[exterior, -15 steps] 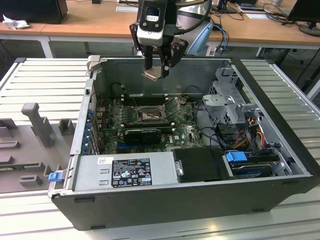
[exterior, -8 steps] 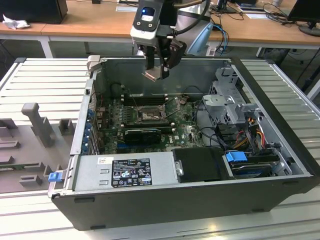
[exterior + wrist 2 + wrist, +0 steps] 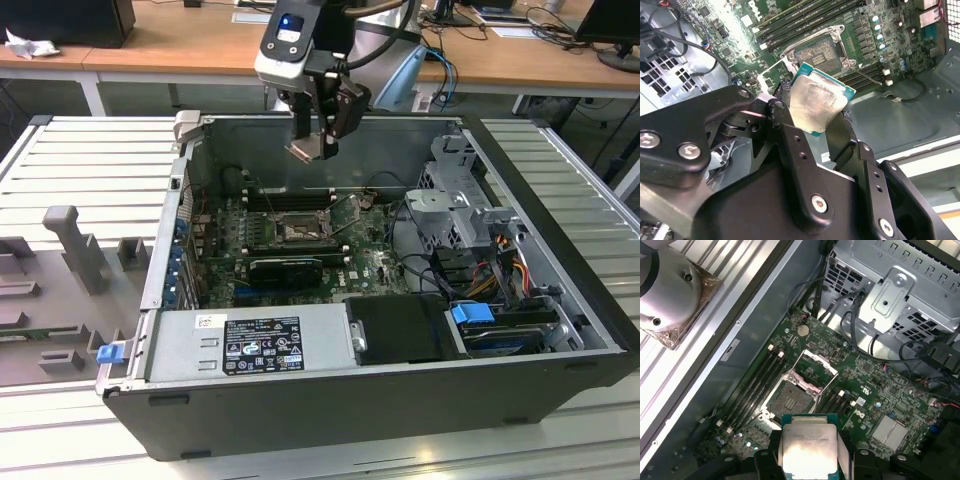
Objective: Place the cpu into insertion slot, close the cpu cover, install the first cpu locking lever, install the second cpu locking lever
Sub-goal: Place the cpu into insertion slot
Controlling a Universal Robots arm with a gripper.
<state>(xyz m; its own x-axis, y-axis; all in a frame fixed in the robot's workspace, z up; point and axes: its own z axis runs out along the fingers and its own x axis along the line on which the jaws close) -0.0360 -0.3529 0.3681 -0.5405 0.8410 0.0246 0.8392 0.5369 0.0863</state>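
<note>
My gripper [image 3: 318, 140] hangs above the open computer case, shut on the cpu [image 3: 305, 150], a thin square chip with a pale metal face. In both wrist views the cpu [image 3: 817, 102] [image 3: 807, 447] sits clamped by its edges between the black fingers [image 3: 790, 145]. Below it on the green motherboard [image 3: 370, 260] lies the insertion slot [image 3: 298, 230] [image 3: 821, 54] [image 3: 789, 401], with its greyish pin field bare. The cpu cover [image 3: 815, 371] is swung up and open beside the slot. The cpu is well above the slot and apart from it.
Long black memory slots [image 3: 755, 385] flank the socket, with a black heatsink block [image 3: 285, 268] in front of it. A metal drive cage [image 3: 455, 215] with cables fills the exterior view's right, and the power supply [image 3: 250, 345] sits in front. Case walls ring the board.
</note>
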